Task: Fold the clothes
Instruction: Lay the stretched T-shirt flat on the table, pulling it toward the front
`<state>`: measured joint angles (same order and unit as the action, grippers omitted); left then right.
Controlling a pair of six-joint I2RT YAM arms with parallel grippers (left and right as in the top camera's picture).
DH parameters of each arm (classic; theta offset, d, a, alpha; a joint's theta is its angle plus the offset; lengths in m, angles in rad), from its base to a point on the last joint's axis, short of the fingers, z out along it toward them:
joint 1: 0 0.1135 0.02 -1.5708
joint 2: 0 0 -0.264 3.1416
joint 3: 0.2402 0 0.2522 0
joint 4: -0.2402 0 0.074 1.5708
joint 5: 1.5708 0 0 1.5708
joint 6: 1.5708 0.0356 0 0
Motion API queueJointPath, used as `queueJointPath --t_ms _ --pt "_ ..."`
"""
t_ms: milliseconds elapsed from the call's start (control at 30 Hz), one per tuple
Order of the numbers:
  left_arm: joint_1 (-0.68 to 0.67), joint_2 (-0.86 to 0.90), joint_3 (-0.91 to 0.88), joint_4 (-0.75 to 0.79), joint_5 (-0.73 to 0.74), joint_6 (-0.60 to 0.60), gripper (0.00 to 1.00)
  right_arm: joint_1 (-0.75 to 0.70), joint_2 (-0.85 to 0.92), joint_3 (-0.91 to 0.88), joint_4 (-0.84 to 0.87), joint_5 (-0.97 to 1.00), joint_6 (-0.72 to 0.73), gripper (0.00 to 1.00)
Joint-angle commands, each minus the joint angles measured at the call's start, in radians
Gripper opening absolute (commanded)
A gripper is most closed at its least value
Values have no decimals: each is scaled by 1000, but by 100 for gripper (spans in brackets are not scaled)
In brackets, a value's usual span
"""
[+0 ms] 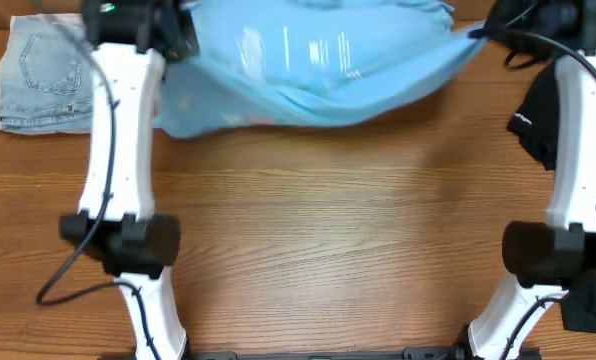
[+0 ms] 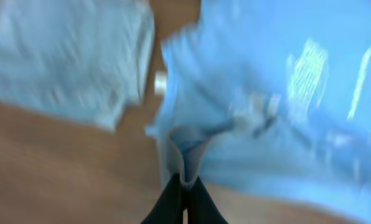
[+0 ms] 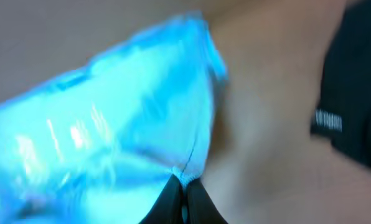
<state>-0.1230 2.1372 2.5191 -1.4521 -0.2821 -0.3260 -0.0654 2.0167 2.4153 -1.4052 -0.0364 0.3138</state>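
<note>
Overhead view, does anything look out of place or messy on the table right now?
Nothing spilled or damaged. The blue T-shirt hangs bunched and sagging between the left fingers and right fingers, both pinched on its edge. The black T-shirt lies crumpled at the right edge, the denim shorts folded far left.

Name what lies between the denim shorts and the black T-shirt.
The sky-blue T-shirt spans that stretch in the overhead view; the left arm crosses beside the shorts.

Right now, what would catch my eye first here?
A sky-blue T-shirt is stretched across the far side of the table, its ends pinched by the left gripper and the right gripper. Pale denim shorts lie beside it at the left; a black T-shirt lies at the right.
</note>
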Motion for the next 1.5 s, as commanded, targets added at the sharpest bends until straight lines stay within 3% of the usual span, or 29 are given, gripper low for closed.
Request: queueJointPath --t_ms 0,300,600,967,1100,1367,1400,1467 --pt "-6 -98 41 -57 39 -84 4 -2 -77 25 -62 -10 -4 4" --pt "-22 -237 40 -238 65 -106 4 -3 -102 25 -289 66 -3 4" --pt "-29 -337 6 -238 205 -10 4 -2 -148 13 -289 61 -4 4" --pt "-27 -612 -484 -238 169 -32 4 -2 -358 -397 -285 66 31 4" --pt "-27 -687 -595 -238 95 -123 4 -3 -406 -480 -289 69 31 4" --pt "-27 -791 -706 -238 173 -127 4 -2 -555 -653 -289 73 55 4" --pt "-27 -802 -718 -238 176 -127 4 -2 -579 -678 -288 75 54 6" --pt "-27 -821 -742 -237 175 -129 4 -2 -617 -722 -288 95 54 25"
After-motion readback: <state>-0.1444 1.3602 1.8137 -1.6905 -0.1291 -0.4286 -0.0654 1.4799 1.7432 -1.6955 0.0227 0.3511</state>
